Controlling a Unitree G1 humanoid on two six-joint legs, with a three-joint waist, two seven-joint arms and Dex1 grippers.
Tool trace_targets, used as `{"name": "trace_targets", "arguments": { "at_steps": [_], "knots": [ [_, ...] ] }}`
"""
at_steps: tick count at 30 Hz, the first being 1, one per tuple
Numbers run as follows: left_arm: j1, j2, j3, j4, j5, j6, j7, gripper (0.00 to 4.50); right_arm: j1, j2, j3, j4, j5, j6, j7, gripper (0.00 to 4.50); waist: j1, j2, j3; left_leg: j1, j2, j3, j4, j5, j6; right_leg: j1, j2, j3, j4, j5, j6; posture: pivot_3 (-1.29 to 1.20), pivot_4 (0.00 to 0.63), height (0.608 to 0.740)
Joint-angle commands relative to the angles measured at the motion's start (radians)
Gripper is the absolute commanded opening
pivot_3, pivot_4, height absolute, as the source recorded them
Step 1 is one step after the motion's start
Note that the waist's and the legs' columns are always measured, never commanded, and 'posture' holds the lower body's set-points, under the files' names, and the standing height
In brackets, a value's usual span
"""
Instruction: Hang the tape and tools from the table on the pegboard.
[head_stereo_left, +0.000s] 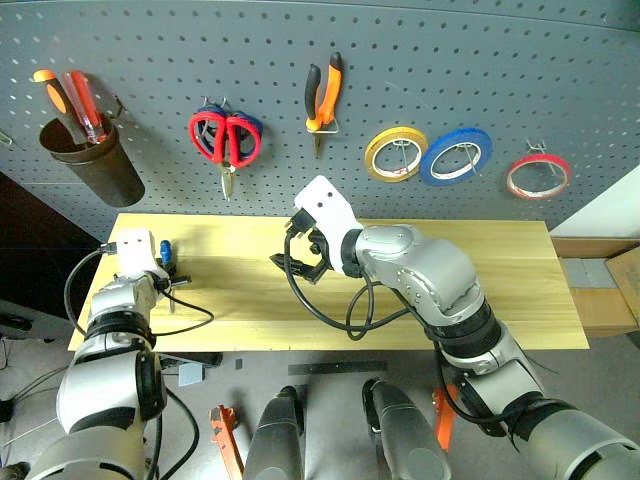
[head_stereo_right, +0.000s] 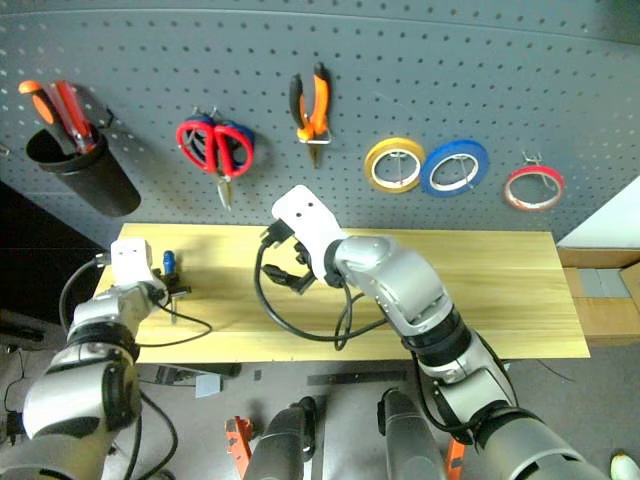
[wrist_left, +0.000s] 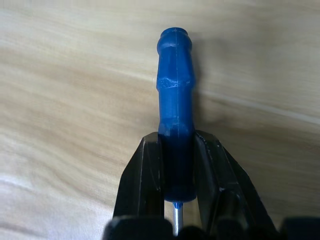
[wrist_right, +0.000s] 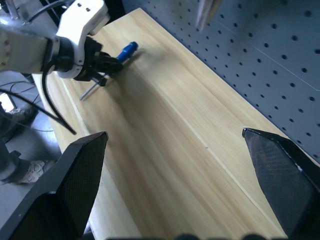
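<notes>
Screwdriver (wrist_left: 175, 120), blue-handled, is found clamped at the near left end of the table (head_stereo_left: 480, 300): the left gripper (wrist_left: 176, 172) is closed on the lower part of the handle, with the thin steel shaft running back between the fingers and the handle's butt pointing away toward the wall. The tool is held low, at or just above the wood; contact with the surface cannot be told. A grip near the shaft end is judged to leave the handle free, which may suit hanging it or dropping it in a holder.

Further in, over the middle of the table, the right gripper (head_stereo_left: 303, 258) is held raised with its fingers spread wide and nothing between them. It is judged to be kept clear while the left arm works.

No other tool is seen lying on the table.

Beyond, on the pegboard (head_stereo_left: 440, 60), items are noted already hung: red-handled scissors (head_stereo_left: 225, 140) over a blue-handled pair, orange-and-black pliers (head_stereo_left: 323, 95), a yellow roll (head_stereo_left: 394, 153), a blue roll (head_stereo_left: 455, 156), and the thin red tape (head_stereo_left: 538, 176) on its hook at the far right. A dark cup (head_stereo_left: 95, 160) at the far left holds orange and red screwdrivers (head_stereo_left: 68, 100).

The screwdriver is judged the last item to hang; a lift toward the board is called for next.
</notes>
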Motion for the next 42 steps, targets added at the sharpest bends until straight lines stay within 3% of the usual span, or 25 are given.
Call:
{"name": "trace_targets", "arguments": {
  "at_steps": [1,6,12,16,19,26,32,42],
  "knots": [
    [0.159,-0.008,0.03,-0.307,-0.014,-0.055,0.037,0.49,0.004,-0.02,-0.033,-0.086,0.023,-0.012,0.027,4.5,-0.001,0.0,0.0,0.0,0.002,0.0,0.0,0.0,-0.001,0.0,0.0,0.0,-0.001,0.0,0.0,-0.1,0.342,0.74],
    [0.474,-0.074,0.061,-0.835,0.006,-0.063,0.102,0.49,0.04,-0.107,-0.053,-0.165,0.048,-0.07,0.102,4.5,0.004,-0.001,0.0,0.0,0.005,-0.002,-0.001,-0.002,-0.003,-0.001,0.0,-0.001,-0.002,0.0,-0.001,-0.08,0.316,0.74],
    [0.714,-0.093,0.052,-1.241,0.128,-0.122,0.162,0.49,0.086,-0.205,-0.089,-0.233,0.103,-0.217,0.245,4.5,0.012,-0.001,-0.001,0.0,0.005,0.0,-0.002,-0.002,-0.003,0.0,0.0,-0.001,-0.003,0.0,-0.001,-0.02,0.28,0.74],
    [0.74,-0.074,0.061,-1.386,0.175,-0.216,0.154,0.49,0.11,-0.213,-0.122,-0.218,0.122,-0.388,0.324,4.5,0.03,-0.003,-0.004,0.0,0.005,0.003,-0.002,-0.002,-0.003,0.0,0.001,-0.002,-0.003,0.0,-0.001,0.01,0.246,0.74],
    [0.686,-0.047,0.076,-1.442,0.197,-0.249,0.149,0.49,0.1,-0.219,-0.161,-0.209,0.187,-0.393,0.385,4.5,0.038,-0.004,-0.008,0.0,0.005,0.003,-0.001,-0.002,-0.003,0.001,0.003,-0.002,-0.003,0.0,-0.001,0.03,0.222,0.74],
    [0.346,0.028,0.073,-1.348,0.162,-0.244,0.14,0.49,0.041,-0.225,-0.18,-0.117,0.165,-0.45,0.395,4.5,0.057,-0.01,-0.026,0.0,0.003,0.003,0.0,-0.001,-0.003,0.001,0.005,-0.003,-0.002,0.0,-0.001,0.04,0.175,0.74],
    [0.033,0.063,0.066,-1.054,0.12,-0.31,0.126,0.49,-0.032,-0.215,-0.169,-0.011,0.066,-0.492,0.299,4.5,0.056,-0.012,-0.043,0.0,0.003,0.003,0.001,-0.001,-0.003,0.002,0.005,-0.004,-0.002,0.0,-0.001,0.0,0.16,0.74],
    [-0.179,0.078,0.01,-0.589,0.137,-0.574,0.118,0.49,-0.081,-0.168,-0.178,0.024,-0.008,-0.455,0.178,4.5,0.054,-0.013,-0.045,0.0,0.002,0.005,0.003,0.001,-0.007,0.001,0.004,-0.004,0.0,0.001,-0.001,-0.06,0.171,0.74]
  ]
}}
